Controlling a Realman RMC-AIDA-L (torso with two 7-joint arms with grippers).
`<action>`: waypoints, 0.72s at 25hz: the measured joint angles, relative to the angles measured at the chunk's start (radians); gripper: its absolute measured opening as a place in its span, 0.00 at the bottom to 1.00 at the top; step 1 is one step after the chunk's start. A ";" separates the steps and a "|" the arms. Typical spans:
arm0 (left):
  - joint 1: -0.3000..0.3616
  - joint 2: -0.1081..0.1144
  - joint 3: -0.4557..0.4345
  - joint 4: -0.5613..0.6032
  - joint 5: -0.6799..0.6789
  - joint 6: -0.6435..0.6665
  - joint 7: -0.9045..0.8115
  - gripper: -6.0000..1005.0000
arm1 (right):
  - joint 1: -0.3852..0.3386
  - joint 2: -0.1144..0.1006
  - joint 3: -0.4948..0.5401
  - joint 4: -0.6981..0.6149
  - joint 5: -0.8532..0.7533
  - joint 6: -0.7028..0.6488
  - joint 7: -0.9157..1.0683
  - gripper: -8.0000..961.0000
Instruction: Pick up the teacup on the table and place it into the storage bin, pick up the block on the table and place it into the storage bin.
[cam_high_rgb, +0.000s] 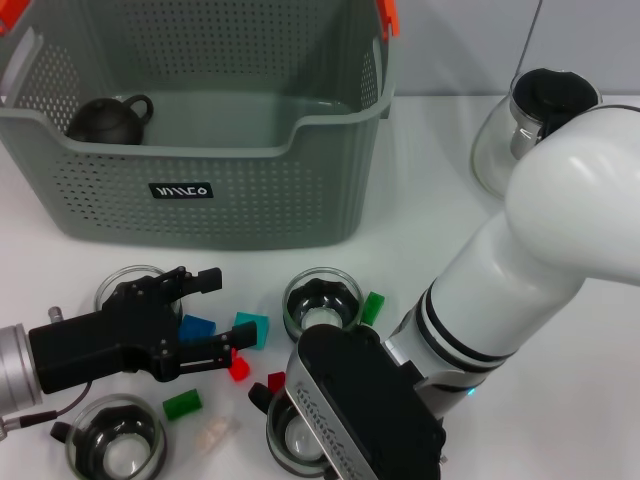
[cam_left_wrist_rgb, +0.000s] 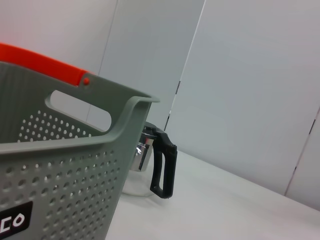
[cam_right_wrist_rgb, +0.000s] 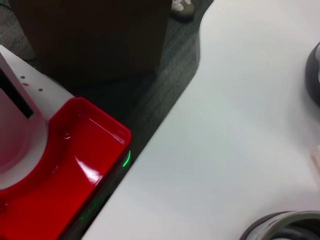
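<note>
White desk (cam_high_rgb: 440, 190) under a pale wall. My left gripper (cam_high_rgb: 208, 315) hangs well above the desk with its jaws spread wide and nothing in them, over the blue block (cam_high_rgb: 197, 328), with the teal block (cam_high_rgb: 252, 329) and red block (cam_high_rgb: 239, 369) just beside. I'd centre on one block only, drop straight, and close gently so the neighbours don't scatter. The nearest glass teacup (cam_high_rgb: 322, 302) stands close by. The storage bin (cam_high_rgb: 200, 200) waits behind, a dark teapot (cam_high_rgb: 110, 120) inside. The right gripper is partly hidden under its arm (cam_high_rgb: 480, 300); it is low over a glass teacup, and I can't tell its state.
</note>
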 joint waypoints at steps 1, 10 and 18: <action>0.000 0.000 0.000 0.000 0.000 0.000 0.000 0.89 | -0.002 -0.001 0.001 -0.007 0.000 -0.005 0.005 0.21; 0.007 -0.002 0.000 0.000 0.000 0.011 0.000 0.89 | -0.052 -0.010 0.047 -0.093 -0.007 -0.076 0.051 0.07; 0.016 0.000 0.000 0.007 0.000 0.011 0.000 0.89 | -0.127 -0.010 0.259 -0.189 -0.019 -0.285 0.056 0.07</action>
